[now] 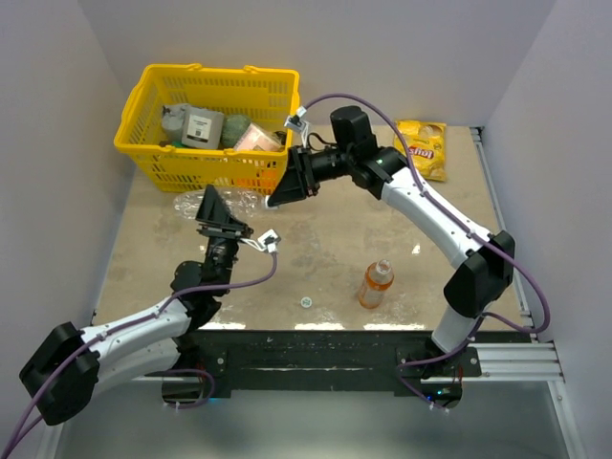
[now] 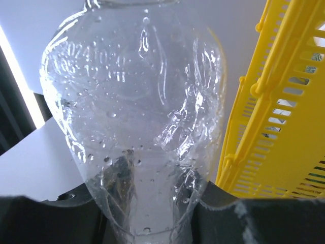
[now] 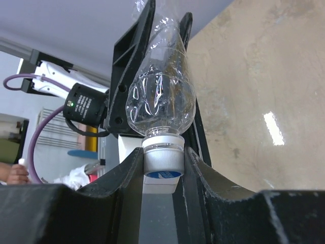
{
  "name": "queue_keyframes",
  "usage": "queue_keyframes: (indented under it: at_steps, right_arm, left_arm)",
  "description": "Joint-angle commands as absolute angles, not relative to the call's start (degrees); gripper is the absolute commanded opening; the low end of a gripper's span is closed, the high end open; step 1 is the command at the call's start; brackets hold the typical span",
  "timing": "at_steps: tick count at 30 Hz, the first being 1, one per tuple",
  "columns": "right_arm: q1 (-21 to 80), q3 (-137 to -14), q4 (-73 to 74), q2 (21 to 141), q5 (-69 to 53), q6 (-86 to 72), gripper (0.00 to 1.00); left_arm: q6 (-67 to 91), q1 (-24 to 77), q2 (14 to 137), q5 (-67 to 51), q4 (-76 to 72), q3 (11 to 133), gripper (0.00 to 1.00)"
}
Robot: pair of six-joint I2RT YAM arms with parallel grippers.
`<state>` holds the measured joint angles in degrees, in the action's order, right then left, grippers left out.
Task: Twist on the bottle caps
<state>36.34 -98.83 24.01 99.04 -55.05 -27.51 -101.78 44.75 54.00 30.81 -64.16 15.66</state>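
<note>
Bottle cap (image 3: 162, 151) sits pinched between the narrow jaws of my right claw (image 3: 163, 166), on the neck of the clear bottle (image 3: 160, 101). The bottle's long axis runs straight ahead from that claw into the left claw (image 2: 152, 216), which clamps its body. I judge the twisting falls to the right arm.

- You are looking at a robot test cell in a lab: plain pale walls (image 1: 57, 143) stand behind and on both sides of the yellow basket (image 1: 206, 124).
- Nearer you than the basket, an aluminium rail (image 1: 516, 359) edges the beige table (image 1: 325, 249).
- Right of the basket lies a crisp packet (image 1: 423, 148), a shop item like those inside the basket.
</note>
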Motion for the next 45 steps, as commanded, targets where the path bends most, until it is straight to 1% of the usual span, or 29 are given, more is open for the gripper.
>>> queue_keyframes:
  at_steps: [1,2,3,4,5,6,7,8,9,10,11,12,13,14,15,16,17,19,20,22,24,26,33,38,41,45]
  right_arm:
    - [34.3,-102.1,10.9,95.7,-56.2,-31.7,0.16]
    - [31.8,-103.6,11.3,95.9,-56.2,-29.4,0.44]
    - [30.3,-108.1,13.6,96.3,-56.2,-28.5,0.57]
    - [28.7,-110.6,14.2,97.5,-56.5,-28.0,0.64]
    - [25.0,-113.2,14.5,98.3,-57.4,-27.9,0.68]
    - [23.3,-117.9,15.6,99.0,-59.0,-27.4,0.71]
    - [21.8,-119.8,16.6,99.5,-59.4,-26.4,0.71]
    - [20.0,-121.1,18.0,99.4,-59.8,-19.8,0.71]
    - [19.9,-123.1,26.2,98.8,-58.7,-12.7,0.7]
    - [20.0,-123.3,32.0,97.6,-56.5,-3.7,0.69]
    - [21.5,-121.7,35.9,93.8,-53.9,13.1,0.69]
    - [22.1,-114.1,38.5,90.9,-51.5,18.9,0.68]
    - [22.8,-109.9,39.2,88.4,-47.7,24.4,0.68]
    - [25.3,-102.6,40.2,83.5,-45.4,35.6,0.67]
    - [27.1,-99.2,43.5,81.1,-43.3,42.2,0.66]
    - [29.2,-95.8,44.5,78.9,-38.0,48.6,0.64]
    - [33.1,-89.0,44.6,76.2,-36.1,57.7,0.64]
    - [37.1,-83.3,41.6,69.6,-32.2,63.8,0.64]
    - [38.2,-80.2,40.6,68.1,-31.6,65.3,0.65]
    - [41.3,-79.1,39.4,66.3,-30.0,67.4,0.65]
    - [42.7,-80.3,39.6,66.9,-29.6,67.4,0.65]
    - [43.9,-82.5,40.6,67.8,-29.9,67.9,0.65]
    - [47.3,-84.4,42.1,68.6,-30.4,72.1,0.63]
    - [49.7,-84.7,46.8,69.3,-30.5,78.7,0.57]
    - [50.4,-84.6,47.9,69.3,-30.6,81.1,0.55]
    - [51.2,-84.7,48.5,69.9,-30.0,82.8,0.49]
  left_arm:
    - [-103.0,46.5,54.8,33.9,-51.7,20.1,0.0]
    - [-96.5,46.3,53.9,35.7,-47.0,21.7,0.0]
    - [-92.2,46.3,53.2,38.0,-33.8,25.3,0.0]
    - [-87.6,46.2,52.3,38.0,-25.2,27.5,0.0]
    - [-78.1,46.1,51.3,36.1,-17.1,31.4,0.0]
    - [-73.6,46.0,51.0,35.0,-4.8,33.1,0.0]
    - [-69.5,45.9,51.0,33.6,-0.2,34.5,0.0]
    - [-61.6,45.7,51.1,29.4,5.6,37.5,0.0]
    - [-57.9,45.3,51.2,26.9,13.3,39.0,0.0]
    - [-54.2,43.8,51.3,23.9,16.3,40.6,0.0]
    - [-47.4,42.6,51.6,14.8,19.7,44.9,0.0]
    - [-44.8,39.6,51.7,8.5,26.4,47.3,0.0]
    - [-42.9,37.9,51.9,2.0,29.5,49.6,0.0]
    - [-40.3,36.4,52.0,-9.6,31.9,53.3,0.0]
    - [-39.5,35.1,52.1,-13.8,34.9,54.6,0.0]
    - [-39.1,35.0,52.4,-17.1,35.7,55.6,0.0]
    - [-38.4,35.0,52.8,-21.7,36.7,57.5,0.0]
    - [-38.5,35.0,55.1,-25.1,40.2,59.3,0.0]
    - [-38.8,34.9,56.0,-27.4,42.5,60.9,0.0]
    - [-39.9,35.0,57.6,-29.0,44.0,62.0,0.0]
    - [-41.0,35.0,58.0,-30.4,45.2,62.6,0.0]
    - [-42.1,34.9,58.6,-30.0,45.8,63.0,0.0]
    - [-43.9,35.0,60.4,-28.6,46.3,64.7,0.0]
    - [-43.9,34.9,60.2,-28.4,46.1,64.2,0.0]
    - [-43.9,35.0,60.0,-28.2,46.0,64.2,0.0]
    - [-44.5,34.9,59.9,-28.0,45.9,64.2,0.0]
